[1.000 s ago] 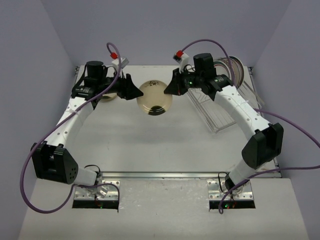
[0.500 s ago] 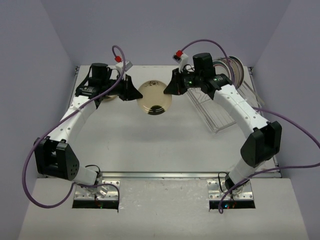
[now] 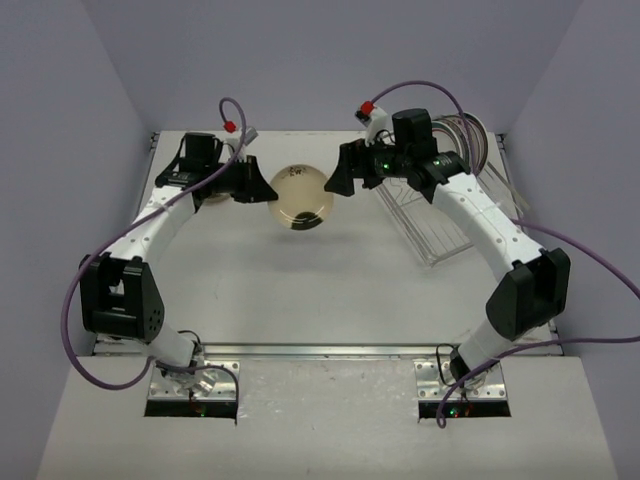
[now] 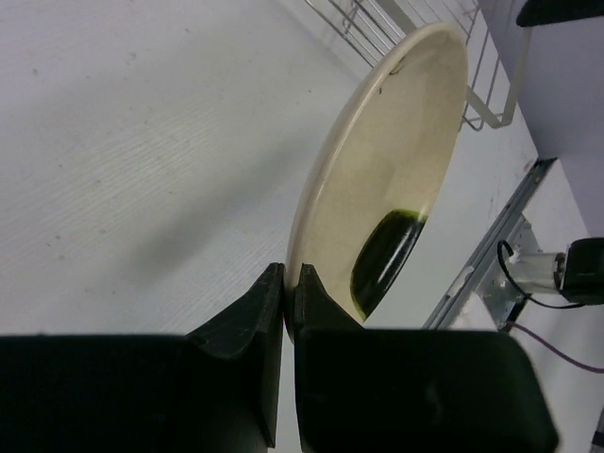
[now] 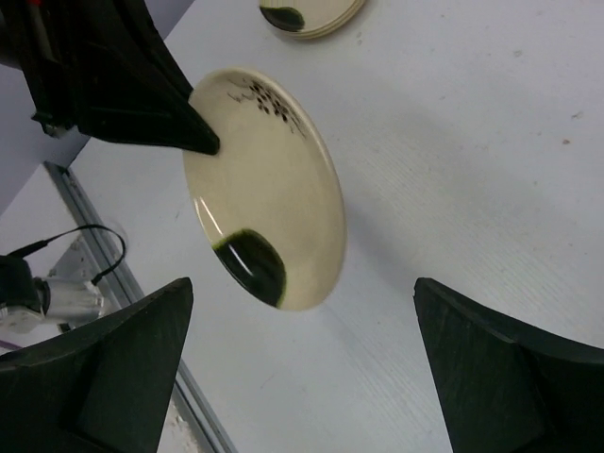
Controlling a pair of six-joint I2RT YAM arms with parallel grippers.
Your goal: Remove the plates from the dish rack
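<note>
Round cream plate with a dark green blotch (image 3: 298, 195): on edge in the air above the white table (image 3: 300, 290), rim pinched between the closed jaws of the left gripper (image 4: 288, 283)
Right gripper (image 3: 335, 181): jaws wide apart, just beside the plate's opposite rim, not touching
Silver wire dish rack (image 3: 440, 225): far right, patterned-rim plates (image 3: 468, 135) standing at its far end
Stack of cream plates (image 5: 311, 14): flat on the table near the left gripper

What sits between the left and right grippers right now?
Top view: a cream plate, pinched at its rim by the left gripper; the right gripper stands open.
</note>
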